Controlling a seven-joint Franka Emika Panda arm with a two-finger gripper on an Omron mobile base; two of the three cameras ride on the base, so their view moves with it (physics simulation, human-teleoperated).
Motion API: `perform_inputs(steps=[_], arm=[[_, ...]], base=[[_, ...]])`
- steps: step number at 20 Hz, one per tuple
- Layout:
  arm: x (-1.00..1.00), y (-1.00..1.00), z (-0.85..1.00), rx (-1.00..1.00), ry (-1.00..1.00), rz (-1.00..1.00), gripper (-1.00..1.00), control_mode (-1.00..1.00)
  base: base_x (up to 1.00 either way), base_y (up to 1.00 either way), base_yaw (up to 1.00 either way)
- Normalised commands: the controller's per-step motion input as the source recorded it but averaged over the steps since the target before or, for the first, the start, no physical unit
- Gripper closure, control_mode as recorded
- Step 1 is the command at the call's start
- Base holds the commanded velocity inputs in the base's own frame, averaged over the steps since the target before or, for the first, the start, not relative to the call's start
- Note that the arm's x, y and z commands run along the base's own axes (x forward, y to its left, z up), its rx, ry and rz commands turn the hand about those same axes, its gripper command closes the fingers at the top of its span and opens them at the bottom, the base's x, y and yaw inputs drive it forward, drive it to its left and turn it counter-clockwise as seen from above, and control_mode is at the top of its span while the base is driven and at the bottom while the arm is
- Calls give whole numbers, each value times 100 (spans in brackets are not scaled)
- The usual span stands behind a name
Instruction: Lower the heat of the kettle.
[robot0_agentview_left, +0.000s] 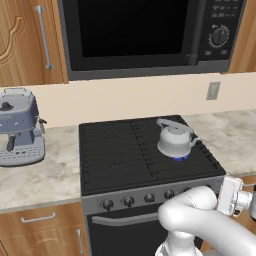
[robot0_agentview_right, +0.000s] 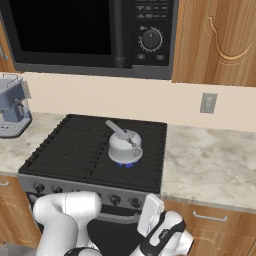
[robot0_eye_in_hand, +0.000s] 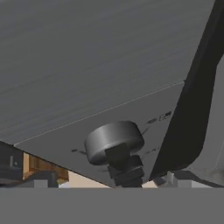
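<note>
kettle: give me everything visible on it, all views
The kettle is small, squat and rounded, with a silvery-white metallic look. It has an arched top handle, a short spout and a lid with a knob. It stands upright on the dark grate of the stove, on the burner toward the front right. A blue flame shows under its base, so that burner is lit. Only the grate touches it. In the left base view the spout points right.

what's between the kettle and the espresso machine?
Left base view: just bare black grates of the stove and a strip of marble counter separate the kettle from the espresso machine.
</note>
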Motion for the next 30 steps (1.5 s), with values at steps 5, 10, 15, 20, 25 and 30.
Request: perform_inputs(steps=[5,10,15,20,25,30], arm=[[17,1,0,0,0,-7,-100,-100],[10,2,-7,0,0,-6,-100,-100],[7,0,-12,0,0,-5,-100,-100],[5,1,-12,0,0,-3,-100,-100],[4,8,-2,0,0,-1,-100,-100],[0,9,0,0,0,0,-100,-100]], base=[[0,0,0],[0,0,0],[0,0,0],[0,0,0],[0,0,0],[0,0,0]])
